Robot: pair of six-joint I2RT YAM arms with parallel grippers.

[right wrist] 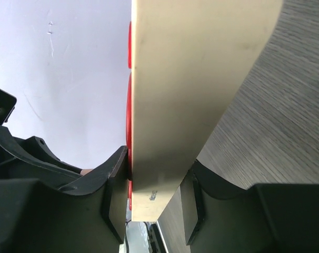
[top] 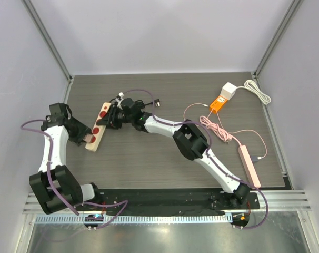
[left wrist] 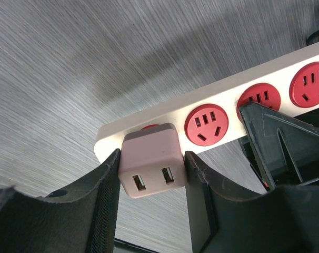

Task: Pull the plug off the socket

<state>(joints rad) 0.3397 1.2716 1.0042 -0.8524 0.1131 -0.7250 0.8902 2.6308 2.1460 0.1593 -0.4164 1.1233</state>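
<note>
A cream power strip (top: 101,120) with red sockets is held up above the table's left. A pink cube plug (left wrist: 151,166) with two USB ports sits in the strip's (left wrist: 222,95) end socket. My left gripper (left wrist: 151,158) is shut on the plug, one finger on each side; it also shows in the top view (top: 87,138). My right gripper (top: 111,117) is shut on the strip's far part, one finger on the red socket face and one on the back. In the right wrist view the strip (right wrist: 191,79) shows edge-on between that gripper's (right wrist: 157,184) fingers.
An orange adapter (top: 218,103) and a white charger (top: 229,90) with a coiled white cable (top: 258,90) lie at the back right. A pink strip (top: 249,166) with a looping pink cable (top: 217,126) lies at the right. A black cable (top: 149,100) lies behind the right gripper.
</note>
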